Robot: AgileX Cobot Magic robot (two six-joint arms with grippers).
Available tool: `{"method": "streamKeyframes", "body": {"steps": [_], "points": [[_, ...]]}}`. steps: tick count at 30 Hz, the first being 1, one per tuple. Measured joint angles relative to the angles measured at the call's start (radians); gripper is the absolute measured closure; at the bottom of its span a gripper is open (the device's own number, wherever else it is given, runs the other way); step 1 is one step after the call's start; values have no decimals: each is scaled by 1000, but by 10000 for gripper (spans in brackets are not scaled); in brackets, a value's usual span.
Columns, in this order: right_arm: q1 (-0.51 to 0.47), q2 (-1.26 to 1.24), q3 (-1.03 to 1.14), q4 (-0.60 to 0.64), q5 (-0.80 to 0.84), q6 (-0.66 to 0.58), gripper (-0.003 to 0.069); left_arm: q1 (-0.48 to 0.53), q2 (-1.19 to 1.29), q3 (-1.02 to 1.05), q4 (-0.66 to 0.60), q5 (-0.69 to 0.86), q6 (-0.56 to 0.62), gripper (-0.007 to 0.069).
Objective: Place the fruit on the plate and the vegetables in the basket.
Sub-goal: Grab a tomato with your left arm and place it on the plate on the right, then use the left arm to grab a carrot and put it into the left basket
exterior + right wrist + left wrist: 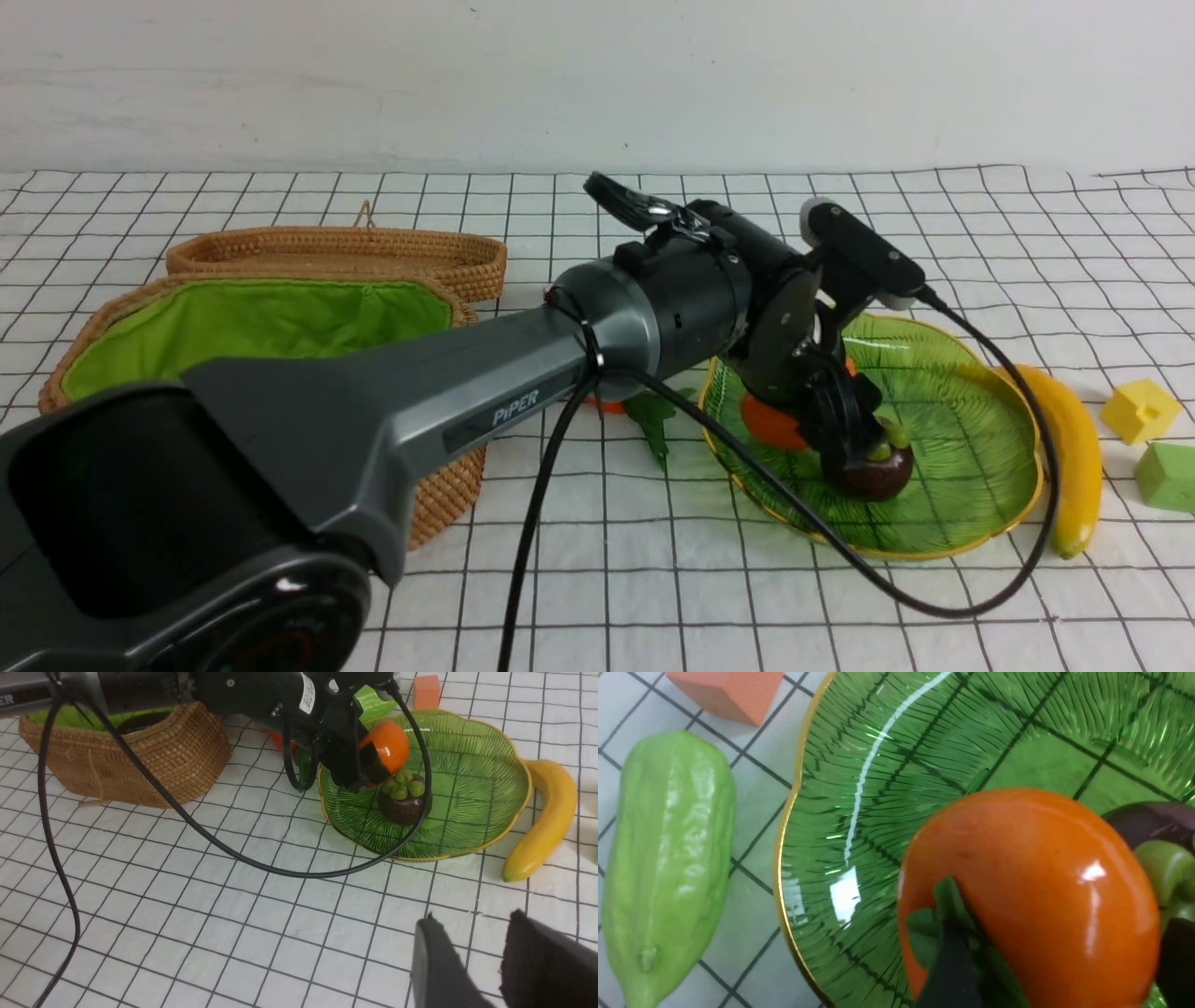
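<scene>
The basket (280, 322) sits at the left, its inside mostly hidden by the left arm, with a dark shape (140, 722) I cannot make out. The left gripper (848, 446) stands wide around the persimmon (1031, 896) in the plate (980, 439), which also holds the mangosteen (878, 471). I cannot tell whether the jaws press on the persimmon. The banana (1074, 448) lies just outside the rim. The right gripper (472, 921) hangs parted and empty.
</scene>
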Motion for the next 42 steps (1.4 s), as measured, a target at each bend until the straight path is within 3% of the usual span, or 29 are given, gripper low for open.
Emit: {"method": "streamKeyframes", "body": {"steps": [1, 3, 8, 11, 13, 15, 16, 17, 18, 19, 24, 25, 26, 27, 28, 29, 33, 37, 42], "points": [[0, 0, 0, 0, 0, -4, 422, -4, -14, 0, -5, 13, -2, 4], [0, 0, 0, 0, 0, -14, 422, -11, -43, 0, -6, 42, -2, -30], [0, 0, 0, 0, -17, -35, 422, -32, -143, -1, 6, 149, -4, -14], [0, 0, 0, 0, -31, -41, 422, -32, -217, -1, 41, 213, -93, 95], [0, 0, 0, 0, -44, -42, 422, -26, -253, -4, 72, 248, -192, 229], [0, 0, 0, 0, -53, -42, 422, -16, -273, -8, 114, 299, -195, 404], [0, 0, 0, 0, -57, -43, 422, -11, -277, -8, 123, 326, -170, 475], [0, 0, 0, 0, -59, -43, 422, -8, -279, -9, 124, 333, -163, 493], [0, 0, 0, 0, -62, -44, 422, 7, -280, -9, 119, 394, -83, 599], [0, 0, 0, 0, -62, -47, 422, 22, -279, -9, 98, 429, -29, 631], [0, 0, 0, -1, -66, -67, 421, 153, -251, -9, -101, 548, 242, 637], [0, 0, 0, -1, -69, -68, 421, 193, -236, -9, -160, 564, 349, 637], [0, 0, 0, -1, -69, -68, 421, 200, -234, -9, -168, 564, 349, 637], [0, 2, 0, -1, -69, -68, 421, 247, -217, -9, -229, 564, 503, 635], [0, 2, 0, -1, -70, -68, 421, 252, -214, -9, -235, 563, 520, 634], [0, 2, 0, -1, -70, -68, 421, 284, -196, -9, -281, 550, 676, 610], [0, 4, 0, -1, -65, -68, 421, 291, -162, -9, -319, 470, 896, 463], [0, 4, 0, 0, -44, -68, 421, 284, -113, -9, -316, 384, 949, 242], [0, 4, 0, 0, -8, -68, 421, 284, -39, -9, -241, 329, 959, 53]]}}
